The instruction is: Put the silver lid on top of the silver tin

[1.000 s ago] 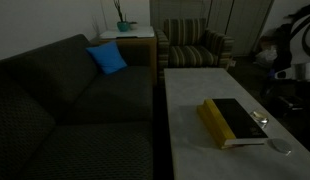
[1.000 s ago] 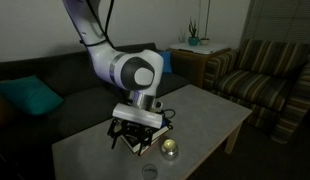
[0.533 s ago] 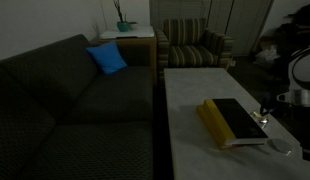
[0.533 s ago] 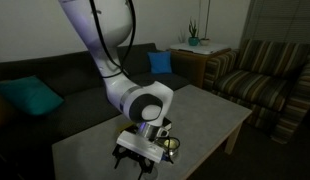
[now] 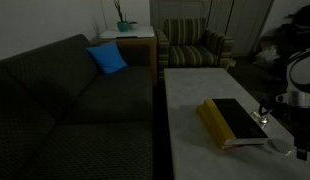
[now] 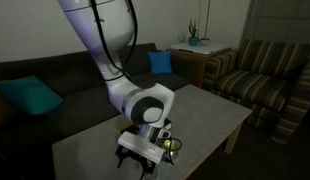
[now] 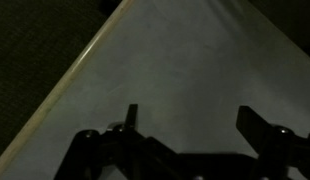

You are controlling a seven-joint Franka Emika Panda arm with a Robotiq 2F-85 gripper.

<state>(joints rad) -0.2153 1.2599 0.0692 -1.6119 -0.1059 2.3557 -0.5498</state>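
The gripper [image 7: 190,128] stands wide and empty low over the near end of the table [image 5: 195,90], the silver lid [image 5: 279,147] lies flat just beside it, apart from the silver tin [image 6: 174,147] near the book [image 5: 233,122], so pick-up and placement are both judged outstanding.

Blue cushion [image 5: 108,58], dark grey sofa [image 5: 90,100], striped armchair [image 5: 195,45], black-and-yellow book [image 5: 235,118], pale grey table [image 5: 190,100]

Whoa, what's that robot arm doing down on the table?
The robot arm is bent low over the pale table, next to the black-and-yellow book. Its gripper has the jaws wide open and holds nothing. The silver lid lies flat on the table, not yet on the silver tin.
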